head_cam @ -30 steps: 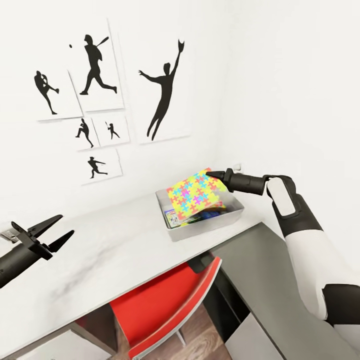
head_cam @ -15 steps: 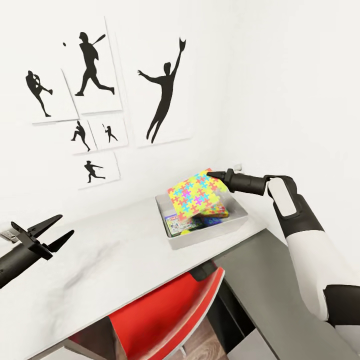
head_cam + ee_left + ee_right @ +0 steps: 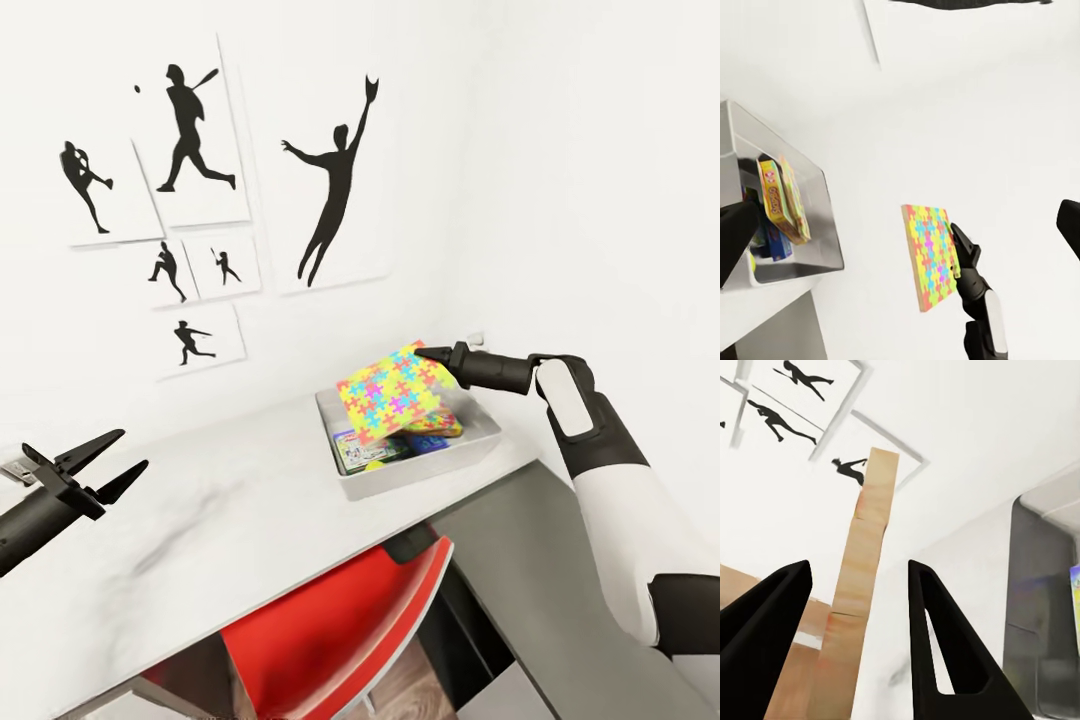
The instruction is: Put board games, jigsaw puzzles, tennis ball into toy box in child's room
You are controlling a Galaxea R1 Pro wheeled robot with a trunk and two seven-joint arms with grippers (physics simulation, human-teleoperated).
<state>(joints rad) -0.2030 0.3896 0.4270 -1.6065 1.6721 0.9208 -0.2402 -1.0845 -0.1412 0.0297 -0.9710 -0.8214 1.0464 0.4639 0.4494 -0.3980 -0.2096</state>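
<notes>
Puzzle (image 3: 392, 391) is hanging tilted above the toy box (image 3: 478, 450), a thin square of yellow, pink, green, blue and orange pieces, and the right gripper (image 3: 424, 353) is pinching its upper far corner. In the right wrist view the two dark jaws are standing on either side of the puzzle's tan edge (image 3: 862, 585), with some gap showing on both sides, so how tightly they are clenching is hard to tell there; in the head view the tips are sitting right at the corner and the square is hanging free of the bin, so they are gripping it. From the left wrist view the puzzle (image 3: 928, 255) is showing its coloured face, clear of the bin (image 3: 817, 217).

Below the right jaws, the toy box is resting on the light grey tabletop (image 3: 220, 510) near the wall corner. Printed game boxes (image 3: 355, 450) are lying inside it, one yellow-edged (image 3: 435, 427), with a small yellow-green ball (image 3: 374, 462) near the front wall.

The left gripper (image 3: 112, 464) is hovering well apart from the bin, over the near part of the tabletop, jaws spread and grasping nothing. A red chair (image 3: 330, 620) is tucked under the tabletop, and black baseball silhouettes (image 3: 335, 190) are hanging on the white wall.
</notes>
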